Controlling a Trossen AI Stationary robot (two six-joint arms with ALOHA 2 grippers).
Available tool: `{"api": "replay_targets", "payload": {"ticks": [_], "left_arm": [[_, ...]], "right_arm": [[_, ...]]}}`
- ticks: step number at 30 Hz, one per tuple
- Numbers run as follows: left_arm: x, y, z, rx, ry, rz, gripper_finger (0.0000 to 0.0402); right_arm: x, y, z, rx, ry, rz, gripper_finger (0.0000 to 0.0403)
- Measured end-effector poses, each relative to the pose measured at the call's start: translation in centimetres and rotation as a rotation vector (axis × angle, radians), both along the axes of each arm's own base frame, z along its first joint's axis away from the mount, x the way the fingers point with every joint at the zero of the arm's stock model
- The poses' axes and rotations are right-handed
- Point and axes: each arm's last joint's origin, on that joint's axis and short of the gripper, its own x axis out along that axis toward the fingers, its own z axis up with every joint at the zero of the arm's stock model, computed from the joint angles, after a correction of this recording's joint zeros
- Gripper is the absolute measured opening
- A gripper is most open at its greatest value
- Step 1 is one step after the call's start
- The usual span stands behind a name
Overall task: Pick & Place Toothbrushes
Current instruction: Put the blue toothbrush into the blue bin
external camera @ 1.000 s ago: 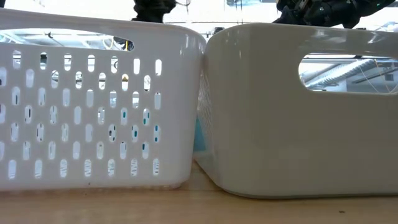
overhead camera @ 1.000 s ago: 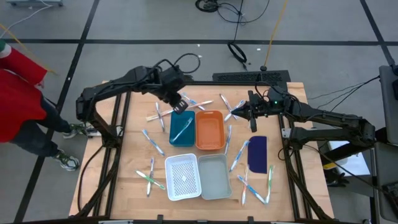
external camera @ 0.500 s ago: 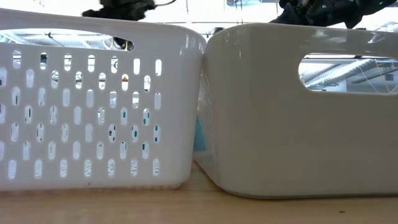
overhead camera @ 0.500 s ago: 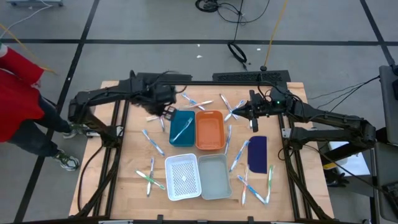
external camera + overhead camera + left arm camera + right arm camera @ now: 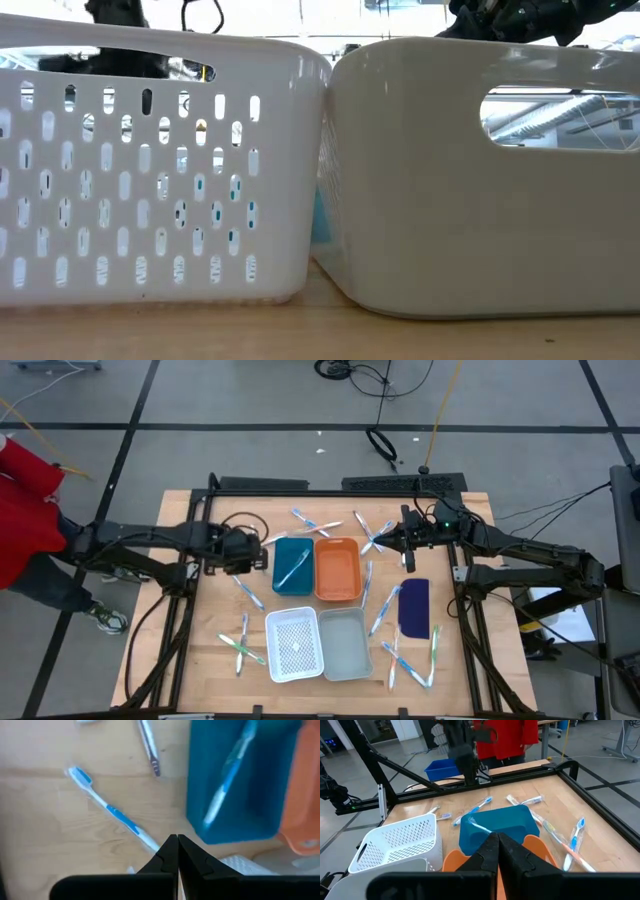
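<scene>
I have the left end effector [image 5: 262, 557] hanging over the counter [image 5: 215, 615] just beside the blue tray [image 5: 292, 566], on the side away from the orange tray [image 5: 338, 568], and through its wrist camera I see its fingers pressed together with nothing between them. One toothbrush [image 5: 293, 567] lies slantwise inside the blue tray; another blue-and-white toothbrush [image 5: 111, 810] lies on the wood close to that tray, under my left end effector. More toothbrushes [image 5: 242, 645] are scattered around the trays on all sides. My right end effector [image 5: 391, 541] sits beyond the orange tray, well apart from the blue one, its fingers also closed on nothing.
</scene>
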Motion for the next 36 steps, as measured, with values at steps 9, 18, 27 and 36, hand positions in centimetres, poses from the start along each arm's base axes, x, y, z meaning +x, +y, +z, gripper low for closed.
{"api": "replay_targets", "payload": {"ticks": [9, 18, 27, 36], "left_arm": [[-1.5, -0.3, -4.8, -0.064, 0.125, 0.185, 0.0051], [-1.9, -1.0, -7.1, -0.119, 0.117, 0.366, 0.014], [-2.3, -1.3, -8.7, -0.106, 0.097, 0.531, 0.024], [-2.5, -1.2, -11.8, -0.164, 0.029, 0.614, 0.0253]], "right_arm": [[0.0, 0.0, 0.0, 0.0, 0.001, -0.004, 0.0], [0.0, 0.0, 0.0, -0.003, 0.001, -0.003, 0.0], [0.0, 0.0, 0.0, -0.01, 0.0, 0.002, 0.0], [0.0, 0.0, 0.0, -0.025, -0.001, 0.006, 0.0]]}}
